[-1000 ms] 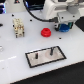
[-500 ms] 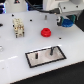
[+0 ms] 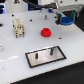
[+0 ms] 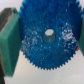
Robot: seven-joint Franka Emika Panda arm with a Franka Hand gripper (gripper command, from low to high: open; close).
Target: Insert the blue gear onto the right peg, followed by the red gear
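White tabletop [image 3: 15, 55] | jaws clamped on blue gear [image 3: 65, 21], far right | bring centre hub above taller peg [image 3: 51, 50], keep level, lower slowly | red gear [image 3: 46, 32] waits.

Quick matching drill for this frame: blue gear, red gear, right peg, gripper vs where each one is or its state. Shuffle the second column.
Things:
1. blue gear
2. red gear
3. right peg
4. gripper

States:
A. upright on the grey plate, nothing on it
B. lying loose on the white table
C. shut on a gear
D. held up off the table

Pairs: 1-D, 2-B, 3-A, 4-C
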